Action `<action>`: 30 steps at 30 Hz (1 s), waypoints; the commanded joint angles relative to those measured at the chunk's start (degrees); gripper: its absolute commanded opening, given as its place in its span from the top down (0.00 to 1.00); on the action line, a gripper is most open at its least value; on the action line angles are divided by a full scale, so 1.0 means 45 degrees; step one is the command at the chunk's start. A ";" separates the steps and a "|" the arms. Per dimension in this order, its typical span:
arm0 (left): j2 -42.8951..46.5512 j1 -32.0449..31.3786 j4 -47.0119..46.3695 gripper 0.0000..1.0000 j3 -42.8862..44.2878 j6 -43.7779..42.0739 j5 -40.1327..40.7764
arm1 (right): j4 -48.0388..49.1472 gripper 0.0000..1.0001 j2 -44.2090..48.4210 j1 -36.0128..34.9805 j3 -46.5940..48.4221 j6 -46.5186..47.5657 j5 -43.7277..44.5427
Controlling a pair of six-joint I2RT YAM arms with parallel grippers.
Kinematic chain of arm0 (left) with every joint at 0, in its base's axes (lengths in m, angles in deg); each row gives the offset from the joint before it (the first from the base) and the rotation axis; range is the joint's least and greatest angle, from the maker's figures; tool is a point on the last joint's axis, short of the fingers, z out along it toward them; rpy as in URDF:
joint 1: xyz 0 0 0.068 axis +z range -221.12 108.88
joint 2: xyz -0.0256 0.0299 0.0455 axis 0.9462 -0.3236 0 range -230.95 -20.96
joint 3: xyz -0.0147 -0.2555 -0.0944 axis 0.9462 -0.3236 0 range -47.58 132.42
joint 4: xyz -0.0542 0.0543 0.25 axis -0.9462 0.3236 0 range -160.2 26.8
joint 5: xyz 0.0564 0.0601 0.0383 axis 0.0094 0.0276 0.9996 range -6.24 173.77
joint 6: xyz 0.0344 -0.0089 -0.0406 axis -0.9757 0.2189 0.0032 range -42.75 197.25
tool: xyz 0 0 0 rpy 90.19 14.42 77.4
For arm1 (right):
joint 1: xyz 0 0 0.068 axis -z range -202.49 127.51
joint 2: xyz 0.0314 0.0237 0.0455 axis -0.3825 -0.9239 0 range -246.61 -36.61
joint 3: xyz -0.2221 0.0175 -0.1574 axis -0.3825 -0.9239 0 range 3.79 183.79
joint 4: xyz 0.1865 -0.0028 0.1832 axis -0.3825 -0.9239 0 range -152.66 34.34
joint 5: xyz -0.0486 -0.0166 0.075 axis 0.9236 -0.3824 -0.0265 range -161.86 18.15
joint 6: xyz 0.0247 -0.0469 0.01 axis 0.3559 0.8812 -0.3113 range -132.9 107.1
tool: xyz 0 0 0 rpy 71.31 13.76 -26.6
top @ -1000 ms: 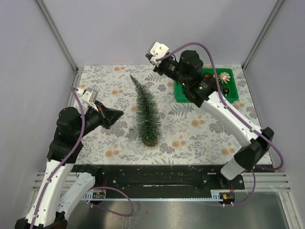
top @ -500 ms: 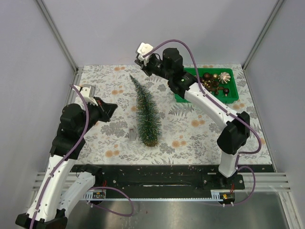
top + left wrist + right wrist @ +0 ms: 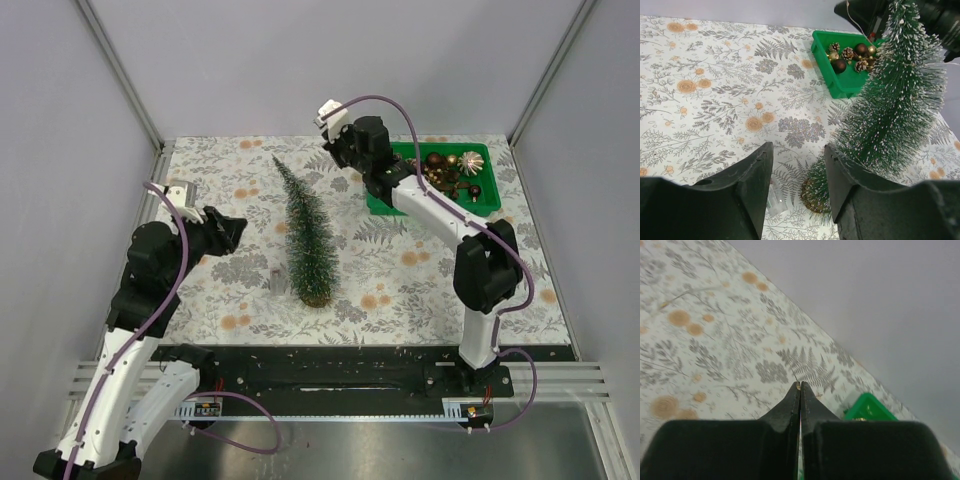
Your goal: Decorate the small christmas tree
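Note:
The small christmas tree (image 3: 308, 235) stands upright on its wooden base (image 3: 815, 192) in the middle of the floral table; I see no ornaments on it. My left gripper (image 3: 232, 230) hovers to its left, open and holding nothing. In the left wrist view its gripper (image 3: 797, 150) frames the base, apart from the tree. My right gripper (image 3: 338, 152) sits high at the back, between the treetop and the tray. In the right wrist view its gripper (image 3: 800, 385) is shut. A tiny tan speck shows at the tips, and I cannot make out what it is.
A green tray (image 3: 482, 202) holding several brown and gold baubles and pine cones (image 3: 450, 170) sits at the back right; its wall (image 3: 840, 89) and a corner (image 3: 867, 407) show in the wrist views. A small clear object (image 3: 275, 281) lies left of the tree's base.
My left gripper has opened and drawn back slightly to the left. The right arm swung left toward the treetop, then back right toward the tray, staying shut.

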State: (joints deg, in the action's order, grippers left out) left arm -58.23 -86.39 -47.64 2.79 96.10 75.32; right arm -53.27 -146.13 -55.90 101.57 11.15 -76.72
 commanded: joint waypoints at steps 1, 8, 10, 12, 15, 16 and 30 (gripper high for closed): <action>0.0334 0.0053 -0.0640 0.50 -0.0138 -0.0029 0.0159 | 0.0990 1.00 0.1249 0.0489 -0.1373 -0.0462 0.1977; 0.0549 0.0034 -0.0912 0.49 -0.0197 0.0225 -0.0992 | 0.1947 1.00 0.2713 0.0686 -0.3621 -0.0949 0.2135; 0.0530 0.0033 -0.1204 0.49 -0.0081 0.0264 -0.1770 | 0.2162 1.00 0.3027 0.0686 -0.3973 -0.1204 0.2523; 0.0491 0.0033 -0.1459 0.49 0.0172 0.0341 -0.2474 | 0.2144 1.00 0.3164 0.0666 -0.4091 -0.1205 0.3070; 0.0413 0.0034 -0.1889 0.49 0.0563 0.0478 -0.3491 | 0.1871 1.00 0.3028 0.0627 -0.4072 -0.0854 0.4668; 0.0393 0.0033 -0.2064 0.49 0.0642 0.0517 -0.3803 | 0.1716 1.00 0.2912 0.0627 -0.4053 -0.0737 0.5351; 0.0588 0.0033 -0.2437 0.51 0.0369 0.0518 -0.4353 | -0.3593 1.00 0.7673 -0.1165 -0.7761 -0.4796 0.9185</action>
State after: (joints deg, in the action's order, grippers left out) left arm -56.26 -86.39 -54.43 3.82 97.54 57.83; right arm -60.65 -120.31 -54.48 67.87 -2.77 -40.54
